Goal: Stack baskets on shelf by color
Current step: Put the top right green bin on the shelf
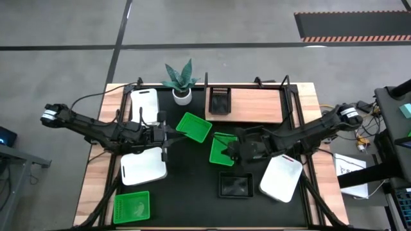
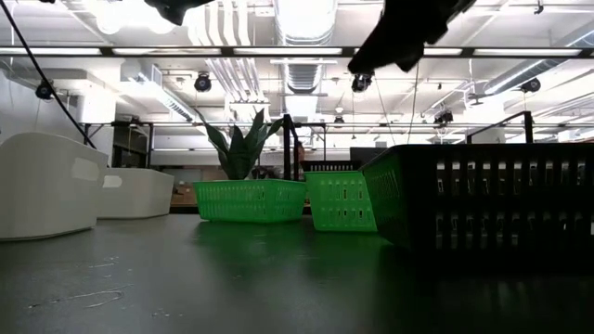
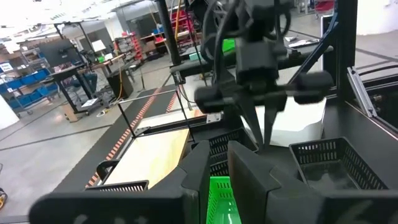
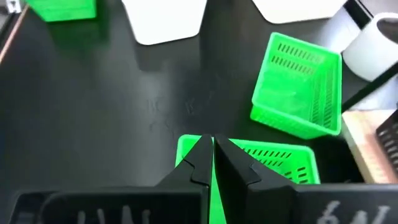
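Site: industrial lab or workshop hall. Evidence: polished concrete floor [image 1: 212, 25] with dark seams; hazard-striped mat [image 1: 352, 25], upper right of the high view; exposed ceiling ducts [image 2: 227, 37] and strip lights, top of the low view; stocked storage racks [image 3: 134, 43], upper left of the left wrist view.

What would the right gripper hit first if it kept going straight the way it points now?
Most likely the tilted green basket the left gripper holds by its rim. The right gripper is shut above the rim of another green basket and aims across bare black tabletop toward it; depth is unclear.
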